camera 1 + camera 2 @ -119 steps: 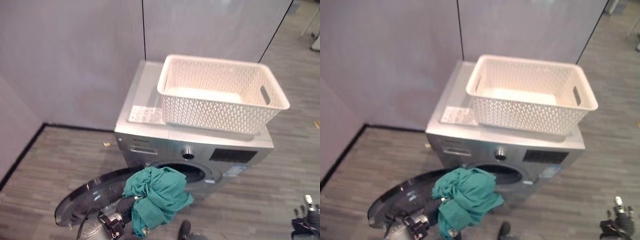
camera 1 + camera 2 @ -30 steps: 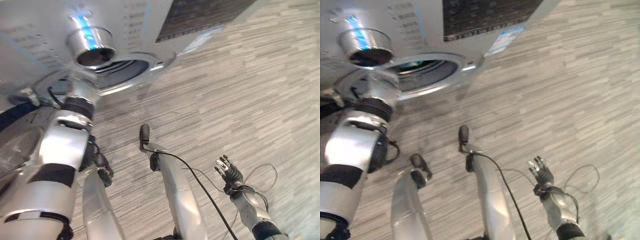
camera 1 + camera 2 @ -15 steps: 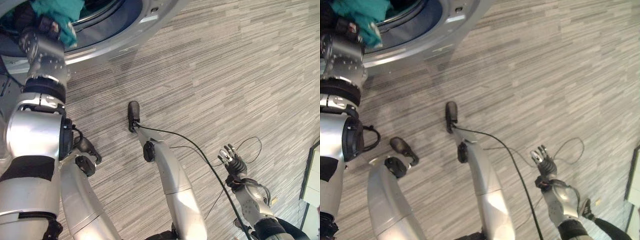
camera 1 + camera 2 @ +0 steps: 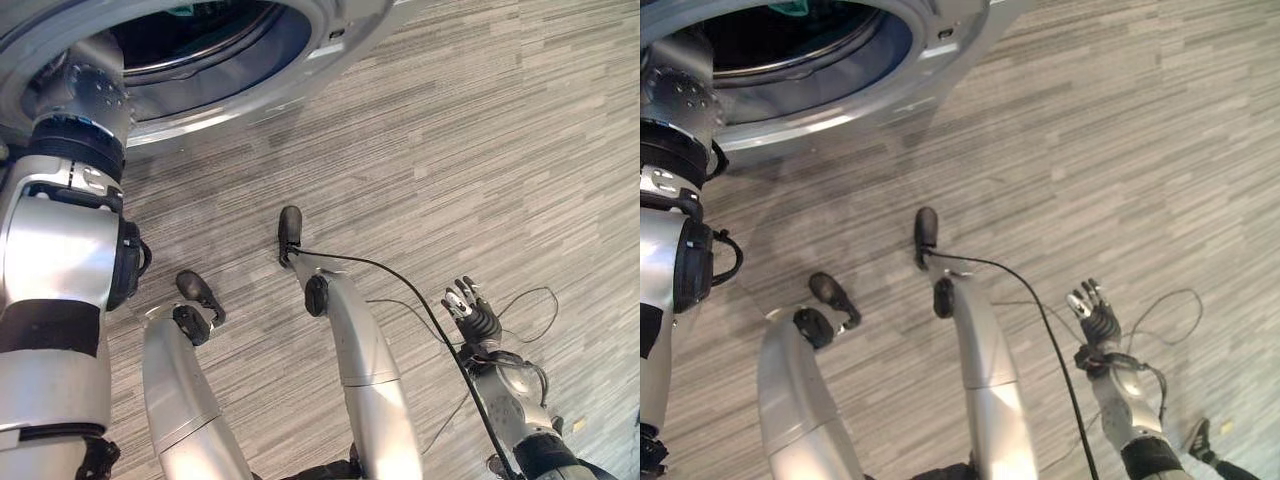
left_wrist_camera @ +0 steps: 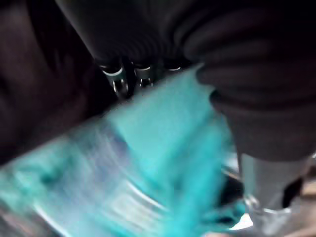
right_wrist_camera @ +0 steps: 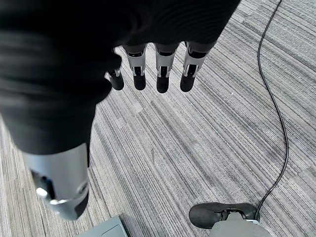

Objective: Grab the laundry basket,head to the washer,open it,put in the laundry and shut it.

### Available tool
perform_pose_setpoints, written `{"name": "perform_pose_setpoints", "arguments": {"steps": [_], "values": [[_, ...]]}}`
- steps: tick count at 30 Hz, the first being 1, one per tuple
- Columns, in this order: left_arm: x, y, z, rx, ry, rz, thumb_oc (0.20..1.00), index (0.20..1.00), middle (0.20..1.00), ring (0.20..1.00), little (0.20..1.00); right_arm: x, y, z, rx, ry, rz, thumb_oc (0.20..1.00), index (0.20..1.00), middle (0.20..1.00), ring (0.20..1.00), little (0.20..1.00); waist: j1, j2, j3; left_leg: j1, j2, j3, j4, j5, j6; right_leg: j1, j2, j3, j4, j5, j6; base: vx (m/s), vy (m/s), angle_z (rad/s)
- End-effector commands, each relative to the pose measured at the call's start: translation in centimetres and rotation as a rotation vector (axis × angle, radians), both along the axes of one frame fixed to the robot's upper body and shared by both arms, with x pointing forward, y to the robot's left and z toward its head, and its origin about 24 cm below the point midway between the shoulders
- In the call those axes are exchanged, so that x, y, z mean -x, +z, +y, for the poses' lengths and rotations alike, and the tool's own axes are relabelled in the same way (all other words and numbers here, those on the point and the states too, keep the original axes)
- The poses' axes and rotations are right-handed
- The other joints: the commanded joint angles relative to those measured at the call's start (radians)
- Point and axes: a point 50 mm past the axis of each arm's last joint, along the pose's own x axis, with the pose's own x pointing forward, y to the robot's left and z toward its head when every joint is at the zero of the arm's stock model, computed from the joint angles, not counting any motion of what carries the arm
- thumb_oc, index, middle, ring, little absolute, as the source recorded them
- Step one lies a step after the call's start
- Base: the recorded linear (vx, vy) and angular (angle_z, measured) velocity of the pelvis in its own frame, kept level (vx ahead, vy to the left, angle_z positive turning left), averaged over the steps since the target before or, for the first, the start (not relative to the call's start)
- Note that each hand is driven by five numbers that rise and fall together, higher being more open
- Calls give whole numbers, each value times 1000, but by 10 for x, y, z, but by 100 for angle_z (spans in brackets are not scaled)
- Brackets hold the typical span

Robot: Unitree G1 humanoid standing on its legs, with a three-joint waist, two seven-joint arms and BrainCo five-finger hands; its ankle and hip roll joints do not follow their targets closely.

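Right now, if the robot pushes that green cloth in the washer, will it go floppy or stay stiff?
Probably floppy: the cloth lies in loose folds past the left hand. It likely weighs little, since it looks thin. It may bunch up rather than slide, so a push could leave some near the washer opening.

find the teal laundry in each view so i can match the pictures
Left eye view: the teal laundry is a sliver at the top edge, inside the washer opening.
Right eye view: the same sliver at the top edge, left of centre, inside the opening.
Left wrist view: a blurred teal mass across the middle.
Right wrist view: faces the grey floor, away from the washer.
Shared landmark: the opening's silver ring, in both eye views.
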Motion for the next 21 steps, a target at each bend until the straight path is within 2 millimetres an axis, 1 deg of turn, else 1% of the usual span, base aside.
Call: {"name": "perform_pose_setpoints", "arguments": {"steps": [1,2,3,4,5,6,7,8,9,10,12,14,16,17,18,20,21], "values": [[15,3,37,-69,84,39,1000,1000,1000,1000,1000,8,10,-32,100,-57,-13,1000,1000,1000,1000,1000,-22,39,-33,-41,8,-62,16,45,-20,46,-21,27,29,-104,124,0,0,0],[15,-23,54,-139,129,192,1000,1000,1000,1000,1000,8,10,-36,99,-64,-7,1000,1000,1000,1000,1000,-16,51,-33,-42,4,-58,7,53,-19,40,-24,28,30,-102,124,0,0,0],[15,-28,55,18,81,120,1000,1000,1000,1000,1000,9,10,-35,86,-61,-11,1000,1000,1000,1000,1000,-12,55,-31,-42,-1,-55,-1,56,-22,36,-28,28,31,-102,126,0,0,0],[12,-16,44,52,23,48,1000,1000,1000,1000,1000,11,10,-37,85,-62,-2,1000,1000,1000,1000,1000,-18,64,-36,-42,-5,-55,-4,56,-23,35,-29,29,31,-103,126,5,9,5],[12,5,30,22,-30,-8,1000,1000,1000,1000,1000,13,10,-41,89,-67,8,1000,1000,1000,1000,1000,-20,68,-37,-46,-8,-55,-8,58,-23,33,-29,30,29,-102,126,-3,0,7],[13,15,26,-71,-19,7,1000,1000,1000,1000,1000,16,9,-46,103,-76,25,1000,1000,1000,1000,1000,-21,71,-39,-48,-8,-54,-9,60,-23,33,-31,29,26,-101,126,-9,-13,10],[15,16,29,-102,10,29,1000,1000,1000,1000,1000,16,8,-47,105,-79,27,1000,1000,1000,1000,1000,-18,72,-39,-48,-10,-54,-12,63,-22,34,-34,29,24,-100,126,-5,-24,6],[13,2,35,-73,21,73,1000,1000,1000,1000,1000,16,8,-47,102,-80,26,1000,1000,1000,1000,1000,-13,76,-38,-45,-11,-53,-19,66,-23,33,-36,28,25,-99,126,0,0,0],[10,-4,34,-55,13,84,1000,1000,1000,1000,1000,17,7,-46,96,-81,30,1000,1000,1000,1000,1000,-14,81,-39,-41,-14,-52,-23,68,-23,35,-37,28,25,-99,126,-2,-36,-2],[0,-24,23,-85,-7,153,1000,1000,1000,1000,1000,18,1,-43,69,-95,42,1000,1000,1000,1000,1000,-11,98,-34,-28,-30,-52,-39,82,-29,42,-41,35,27,-99,124,0,0,0],[-2,-28,19,-92,-21,163,1000,1000,1000,1000,1000,20,-1,-42,65,-95,49,1000,1000,1000,1000,1000,-15,101,-32,-20,-35,-53,-45,86,-29,48,-45,33,29,-103,123,-8,-30,13],[-10,-30,-1,-100,-73,150,1000,1000,1000,1000,1000,21,-8,-37,55,-80,74,1000,1000,1000,1000,1000,-18,101,-34,-3,-43,-53,-60,93,-33,67,-45,32,22,-108,117,-19,-32,21],[-16,-51,-6,-93,-94,199,1000,1000,1000,1000,1000,22,-12,-33,45,-73,84,1000,1000,1000,1000,1000,-20,103,-43,17,-49,-51,-78,100,-34,84,-45,31,16,-107,116,-20,-15,19],[-16,-52,-6,-93,-94,199,1000,1000,1000,1000,1000,22,-12,-33,45,-73,85,1000,1000,1000,1000,1000,-20,103,-43,18,-50,-51,-79,101,-34,84,-46,32,16,-107,116,-14,-14,10],[-19,-69,-7,-67,-109,232,1000,1000,1000,1000,1000,22,-16,-30,34,-72,94,1000,1000,1000,1000,1000,-17,104,-47,29,-51,-54,-89,105,-36,95,-47,33,11,-107,116,0,0,0],[-24,-96,-17,-50,-140,276,1000,1000,1000,1000,1000,25,-22,-25,21,-67,112,1000,1000,1000,1000,1000,-18,107,-50,65,-55,-50,-120,114,-37,125,-49,35,-1,-104,116,-36,-23,3],[-27,-126,-29,-30,-175,324,1000,1000,1000,1000,1000,25,-26,-23,14,-78,123,1000,1000,1000,1000,1000,-11,108,-48,97,-61,-51,-146,123,-37,157,-53,32,-17,-100,117,-45,-43,4]]}}
